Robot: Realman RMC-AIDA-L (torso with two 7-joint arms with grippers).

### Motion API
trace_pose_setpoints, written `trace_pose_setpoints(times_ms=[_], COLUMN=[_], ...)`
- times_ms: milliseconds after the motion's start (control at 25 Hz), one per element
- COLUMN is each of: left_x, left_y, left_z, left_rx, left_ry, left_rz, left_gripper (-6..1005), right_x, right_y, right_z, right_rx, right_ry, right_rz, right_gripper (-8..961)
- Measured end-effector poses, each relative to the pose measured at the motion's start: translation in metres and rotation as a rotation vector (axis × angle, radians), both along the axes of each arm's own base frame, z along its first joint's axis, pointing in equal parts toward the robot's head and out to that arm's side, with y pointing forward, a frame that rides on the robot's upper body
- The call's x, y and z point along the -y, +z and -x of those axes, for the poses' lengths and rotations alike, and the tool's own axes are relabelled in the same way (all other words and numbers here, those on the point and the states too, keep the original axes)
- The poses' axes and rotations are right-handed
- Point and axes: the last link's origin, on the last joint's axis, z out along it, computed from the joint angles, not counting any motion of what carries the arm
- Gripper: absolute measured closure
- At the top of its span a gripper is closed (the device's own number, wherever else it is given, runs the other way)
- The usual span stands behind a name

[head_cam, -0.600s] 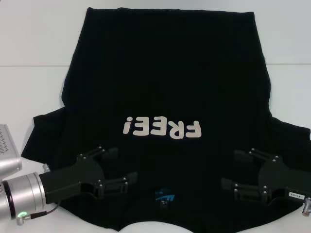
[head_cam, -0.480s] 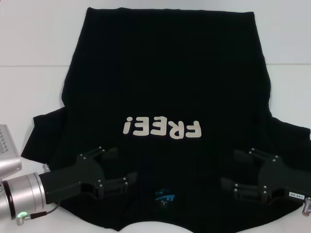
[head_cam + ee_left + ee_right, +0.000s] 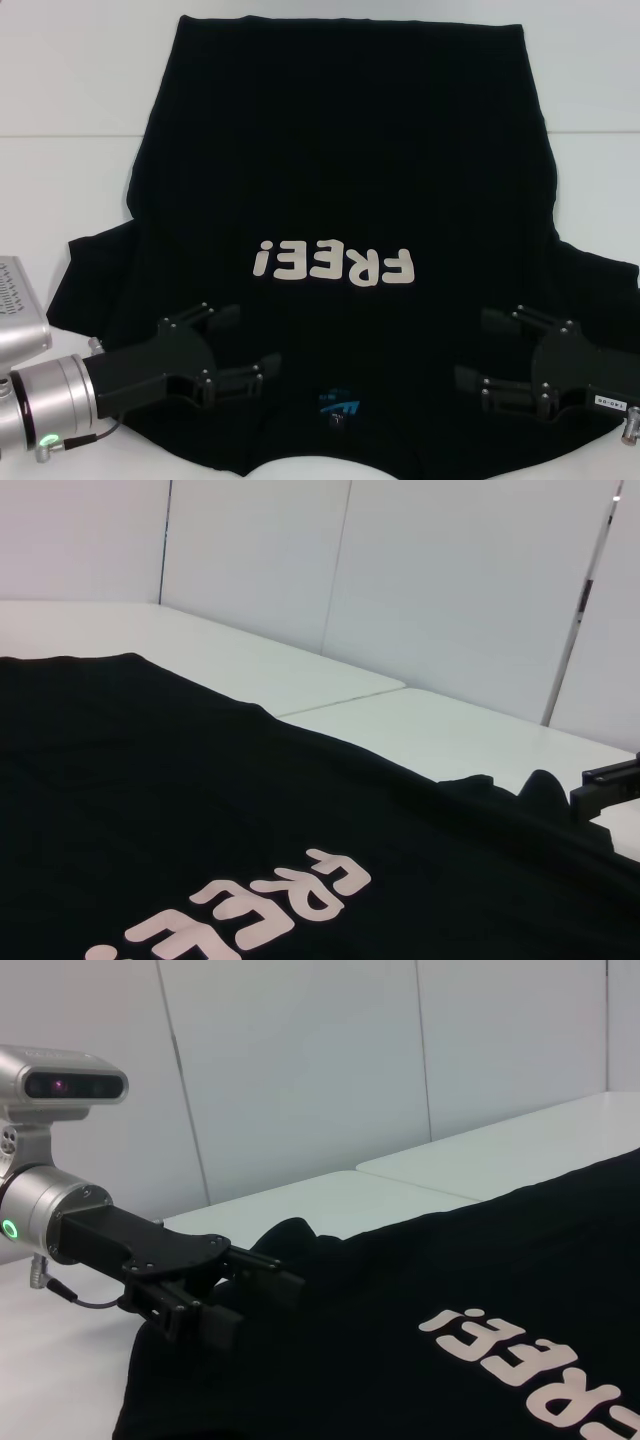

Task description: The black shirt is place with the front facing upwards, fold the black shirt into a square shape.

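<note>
Right now the black shirt [image 3: 340, 170] lies flat, print up, on the white worktop [image 3: 70, 90], collar toward me. My left end effector [image 3: 237, 352] and right end effector [image 3: 478, 350] sit spread wide over its shoulders. Soft, limp cloth: pinch the shoulder seams. Bare worktop flanks both sides.
</note>
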Motion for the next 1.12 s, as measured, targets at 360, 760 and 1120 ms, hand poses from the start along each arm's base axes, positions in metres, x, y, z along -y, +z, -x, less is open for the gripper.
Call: trace_pose_setpoints(times_ms=[360, 760, 1120], left_x=[-0.023, -0.057, -0.067], left_y=[0.034, 0.119, 0.131], left_z=[0.01, 0.034, 0.066], left_rx=[0.192, 0.19, 0.102], left_ry=[0.311, 0.613, 0.778], left_rz=[-0.037, -0.064, -0.202], left_gripper=[96, 101, 106], right_x=[-0.001, -0.003, -0.004], right_y=[0.0, 0.001, 0.001], right_z=[0.0, 0.0, -0.002], right_rx=[0.001, 0.004, 0.011], right_ry=[-0.005, -0.009, -0.026], right_rz=[0.0, -0.002, -0.006], right_gripper=[37, 37, 37])
